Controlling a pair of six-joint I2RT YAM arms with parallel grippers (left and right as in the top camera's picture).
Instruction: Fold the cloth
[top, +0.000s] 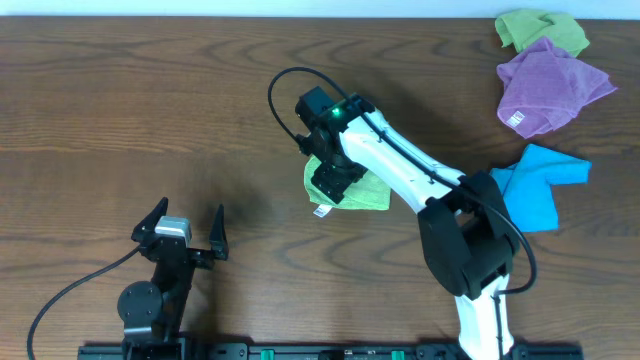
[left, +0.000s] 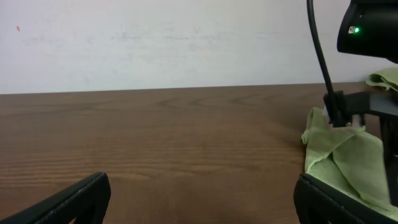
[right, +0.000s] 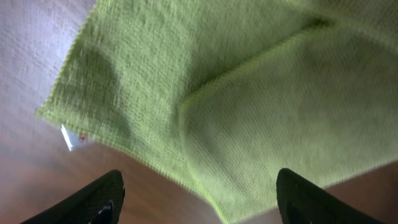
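Observation:
The lime-green cloth (top: 362, 190) lies folded on the wooden table near the middle, its small white tag (top: 321, 211) sticking out at the lower left edge. My right gripper (top: 333, 182) hovers right over the cloth, open and empty. In the right wrist view the cloth (right: 236, 93) fills the frame with a folded layer on top, the tag (right: 69, 138) at the left, and both fingers (right: 199, 199) spread wide above its near edge. My left gripper (top: 180, 232) is open and empty at the front left; its view shows the cloth (left: 348, 165) at the far right.
A second green cloth (top: 541, 30) and a purple cloth (top: 550, 88) lie at the back right corner. A blue cloth (top: 538, 185) lies at the right, beside the right arm's base (top: 470, 250). A black cable (top: 285, 95) loops above the right wrist.

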